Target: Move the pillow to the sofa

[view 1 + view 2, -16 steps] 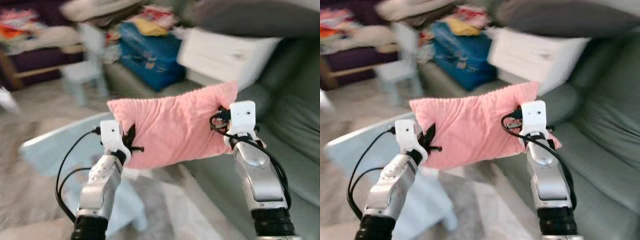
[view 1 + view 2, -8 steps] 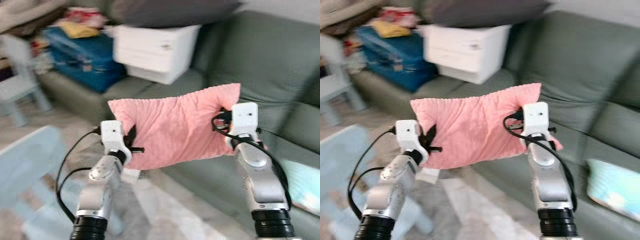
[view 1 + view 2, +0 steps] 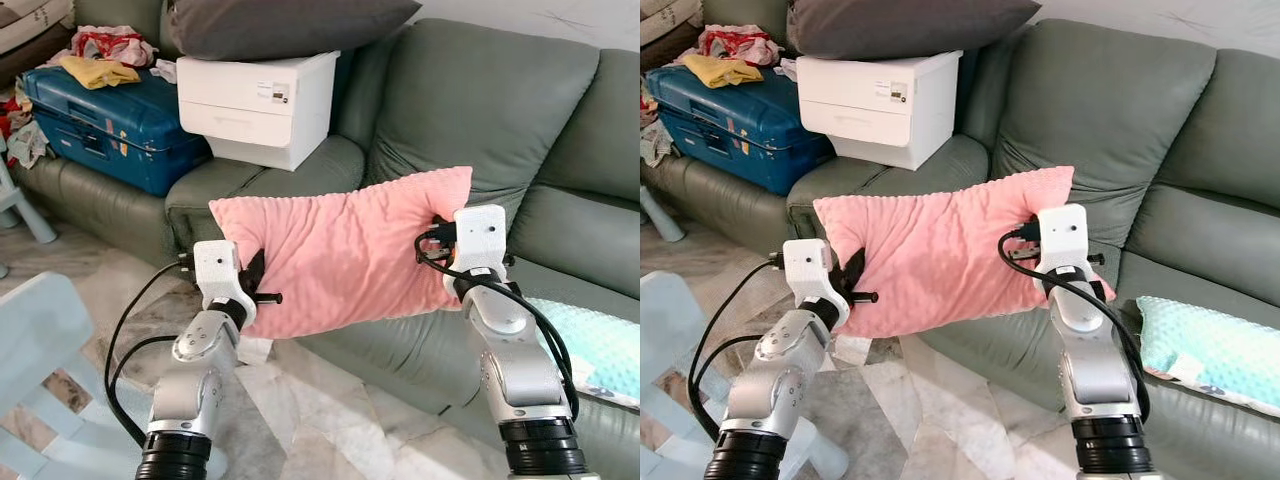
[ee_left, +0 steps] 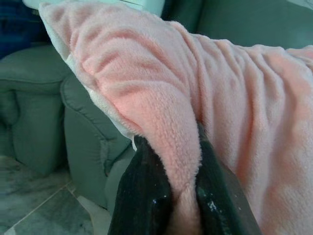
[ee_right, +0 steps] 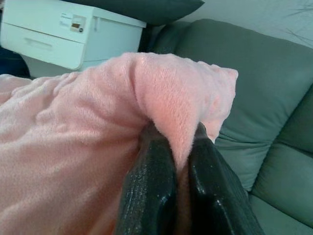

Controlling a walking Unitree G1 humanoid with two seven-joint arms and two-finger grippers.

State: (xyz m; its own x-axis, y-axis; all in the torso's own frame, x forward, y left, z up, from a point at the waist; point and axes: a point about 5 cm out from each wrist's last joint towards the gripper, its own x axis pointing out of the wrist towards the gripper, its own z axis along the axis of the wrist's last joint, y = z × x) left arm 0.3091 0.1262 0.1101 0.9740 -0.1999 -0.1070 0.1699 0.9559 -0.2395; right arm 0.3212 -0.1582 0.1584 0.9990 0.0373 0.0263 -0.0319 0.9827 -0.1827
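Left tool (image 4: 178, 196) and right tool (image 5: 178, 196) stay clenched on pillow (image 3: 345, 255); I've swung round, sofa (image 3: 470, 100) now dead ahead.

Open sofa seat (image 3: 560, 290) ahead, mint cushion (image 3: 1215, 350) at right, white box (image 3: 255, 95) on armrest at left

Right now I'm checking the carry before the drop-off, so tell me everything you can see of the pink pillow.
The pillow is pink, rectangular and plush, with a soft ribbed fleece surface. It hangs in the air, stretched roughly level between the two arms in front of the grey-green sofa, not resting on it. The left gripper pinches a fold at one end, the right gripper pinches the other end. Nothing else touches it.
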